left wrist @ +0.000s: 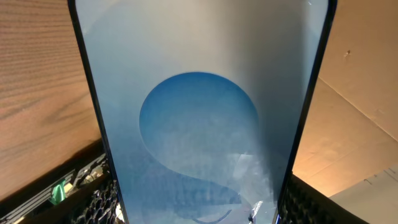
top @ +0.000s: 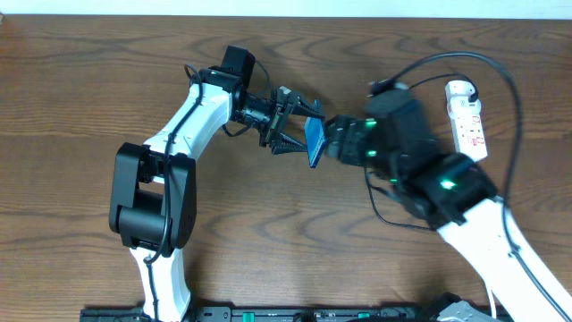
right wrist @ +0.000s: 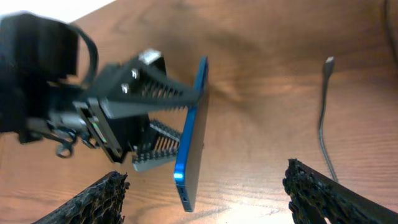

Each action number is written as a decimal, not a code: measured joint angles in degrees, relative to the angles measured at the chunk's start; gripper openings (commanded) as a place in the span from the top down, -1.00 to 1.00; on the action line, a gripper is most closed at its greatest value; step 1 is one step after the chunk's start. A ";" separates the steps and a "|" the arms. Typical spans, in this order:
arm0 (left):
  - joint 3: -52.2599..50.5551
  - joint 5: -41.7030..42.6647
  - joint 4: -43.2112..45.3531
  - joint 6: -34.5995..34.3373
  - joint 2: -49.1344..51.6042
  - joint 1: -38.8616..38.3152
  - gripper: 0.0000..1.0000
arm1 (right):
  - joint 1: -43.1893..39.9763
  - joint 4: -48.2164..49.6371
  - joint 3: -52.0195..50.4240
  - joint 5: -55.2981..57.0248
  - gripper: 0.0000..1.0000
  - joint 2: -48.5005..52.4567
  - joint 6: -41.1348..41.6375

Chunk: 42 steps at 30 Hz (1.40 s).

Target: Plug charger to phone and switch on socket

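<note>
The phone (top: 314, 141), blue screen with black edges, is held up on edge above the table by my left gripper (top: 298, 128), which is shut on its sides. It fills the left wrist view (left wrist: 199, 118). In the right wrist view the phone (right wrist: 191, 149) stands edge-on with its port end nearest, between my right gripper's (right wrist: 205, 193) open, empty fingers but apart from them. The charger's thin black cable (right wrist: 322, 127) with its small tip lies on the table to the right. The white socket (top: 467, 119) lies at the far right, beyond my right arm.
The right arm's body (top: 420, 170) covers the table between the phone and the socket. A thick black robot cable (top: 500, 80) loops over the socket. The left arm's base (top: 195, 316) stands at the left front.
</note>
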 measured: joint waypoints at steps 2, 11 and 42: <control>0.00 0.00 0.02 0.00 0.00 0.00 -0.37 | 4.02 -0.22 0.00 3.87 -0.52 3.63 1.95; 0.00 0.00 0.00 0.02 0.00 0.00 -0.37 | 12.79 0.20 0.02 16.28 -0.33 11.19 8.07; 0.00 -0.02 0.00 0.02 0.00 0.02 -0.37 | 14.10 4.48 0.04 24.33 0.81 18.71 12.79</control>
